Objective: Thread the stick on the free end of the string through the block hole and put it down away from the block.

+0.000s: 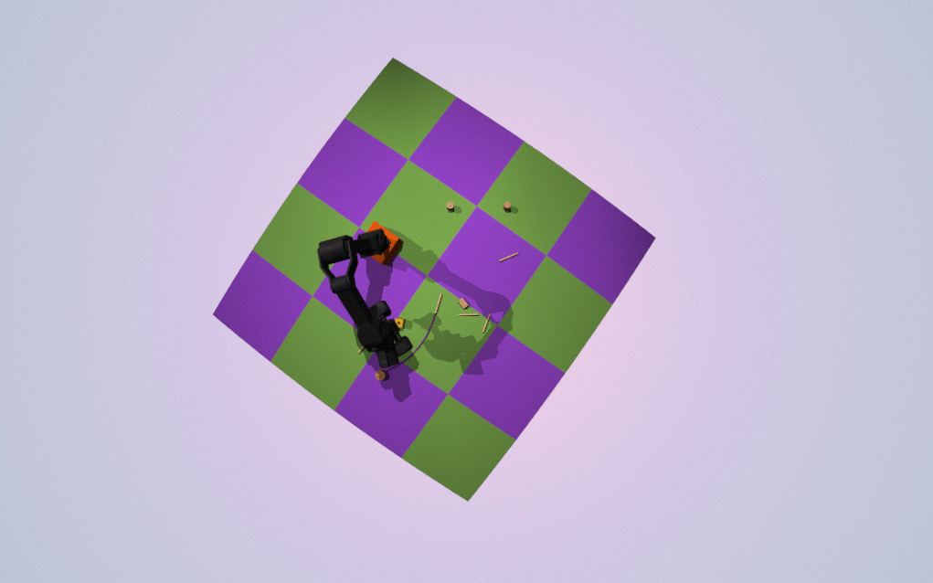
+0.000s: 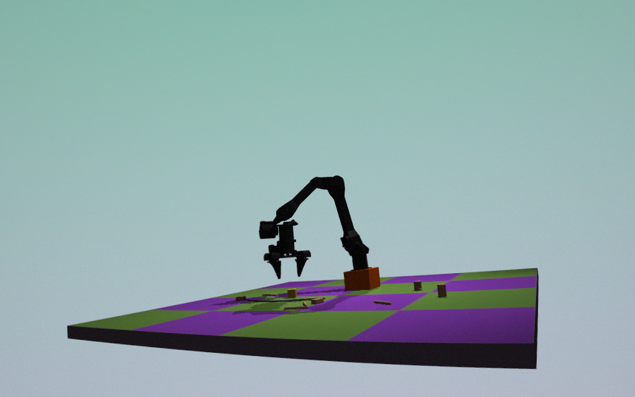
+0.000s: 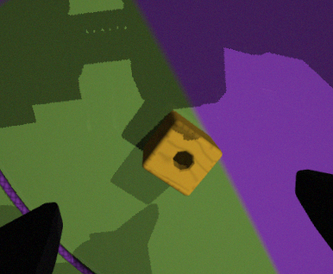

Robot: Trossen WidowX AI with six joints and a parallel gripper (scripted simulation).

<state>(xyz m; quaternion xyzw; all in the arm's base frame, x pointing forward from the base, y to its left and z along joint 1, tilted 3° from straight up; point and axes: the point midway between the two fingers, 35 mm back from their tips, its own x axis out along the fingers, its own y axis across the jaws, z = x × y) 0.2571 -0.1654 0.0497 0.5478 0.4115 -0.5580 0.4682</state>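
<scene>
The yellow wooden block [image 1: 397, 323] [image 2: 291, 292] [image 3: 182, 159] lies on a green square with its hole facing up toward the wrist camera. My gripper [image 1: 392, 350] [image 2: 288, 272] [image 3: 180, 199] is open and empty, hanging well above the table just beside the block. The round button [image 1: 380, 376] [image 2: 241, 298] sits off to one side of the gripper. The purple string [image 1: 420, 342] [image 3: 18, 202] curves from the button to the thin stick [image 1: 438, 302].
Loose sticks [image 1: 468, 314] [image 1: 486, 323] [image 1: 507, 257] and a small wooden piece [image 1: 462, 302] [image 2: 317, 300] lie right of the block. Two short cylinders [image 1: 450, 206] [image 1: 507, 206] stand farther back. The arm's orange base [image 1: 385, 246] [image 2: 361, 279] stands on the table.
</scene>
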